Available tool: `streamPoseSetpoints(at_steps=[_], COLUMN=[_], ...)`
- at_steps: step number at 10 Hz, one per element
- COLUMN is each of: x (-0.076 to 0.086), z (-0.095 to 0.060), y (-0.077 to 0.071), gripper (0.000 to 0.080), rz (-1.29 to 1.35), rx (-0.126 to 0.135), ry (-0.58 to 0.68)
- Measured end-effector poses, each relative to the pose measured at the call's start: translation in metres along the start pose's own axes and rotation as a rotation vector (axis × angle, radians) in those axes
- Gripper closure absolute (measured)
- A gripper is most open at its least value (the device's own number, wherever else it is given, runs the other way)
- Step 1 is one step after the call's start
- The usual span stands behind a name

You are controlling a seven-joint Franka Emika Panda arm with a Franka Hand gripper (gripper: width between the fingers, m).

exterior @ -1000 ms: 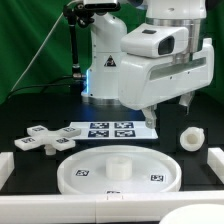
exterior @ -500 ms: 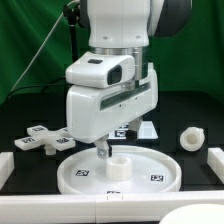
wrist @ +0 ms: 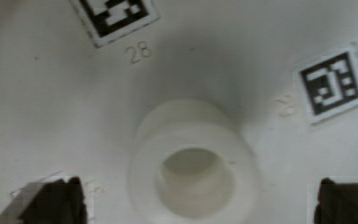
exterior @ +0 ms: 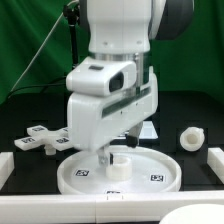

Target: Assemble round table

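The round tabletop (exterior: 75,178) lies flat on the black table, directly under the gripper (exterior: 115,153). Its short raised hub (wrist: 194,172), with a hole in the middle, sits between the jaws. The jaws stand wide apart and hold nothing. In the wrist view the two dark fingertips (wrist: 51,200) flank the hub with clear white surface on each side, neither touching it. The hub looks evenly spaced between them, though its centre seems to lie a little off the line joining them.

Two square tags (wrist: 332,82) on the tabletop lie beyond the hub, outside the jaws' span. The loose leg (exterior: 190,138) stands well outside the jaws, off to the exterior view's right. The cross piece (exterior: 40,141) lies well outside them on the opposite side.

The likely step is a grasp at the hub to take hold of the tabletop. The hub is short, round and smooth, so a shallow closing could catch only its upper edge and slip off. If the hub really sits off the line of the jaws, the pads would meet its curve off-centre and squeeze it out sideways, sliding the tabletop across the table. Going too low would press the fingertips into the tabletop. How far they are above it cannot be told from either view.
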State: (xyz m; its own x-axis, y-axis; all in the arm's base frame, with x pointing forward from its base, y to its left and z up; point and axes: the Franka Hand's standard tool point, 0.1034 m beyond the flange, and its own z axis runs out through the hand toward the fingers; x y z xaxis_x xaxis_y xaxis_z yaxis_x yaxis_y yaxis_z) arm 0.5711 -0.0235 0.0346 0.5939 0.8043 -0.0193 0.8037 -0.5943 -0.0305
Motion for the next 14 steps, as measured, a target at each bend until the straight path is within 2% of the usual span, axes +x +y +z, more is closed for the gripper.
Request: streamPoseSetpoints(at_steps=[1,5,6,7,12,14], x=[0.003,-0.004,-0.004,-0.004,-0.005,0.003], z=[0.001,0.018,0.019,0.019,0.019,0.019], y=[0.003,-0.001,-0.002,-0.003,-0.003,-0.008], gripper=[0.015,0.015,0.0237,0.0372,0.0396,0.0396], rz=[-0.003,0.0,0.0,0.0,0.0,0.002], rx=[-0.004,0.016,0.018,0.02,0.019,0.022], ry=[0.003,-0.007,-0.008,-0.009,-0.009,-0.01])
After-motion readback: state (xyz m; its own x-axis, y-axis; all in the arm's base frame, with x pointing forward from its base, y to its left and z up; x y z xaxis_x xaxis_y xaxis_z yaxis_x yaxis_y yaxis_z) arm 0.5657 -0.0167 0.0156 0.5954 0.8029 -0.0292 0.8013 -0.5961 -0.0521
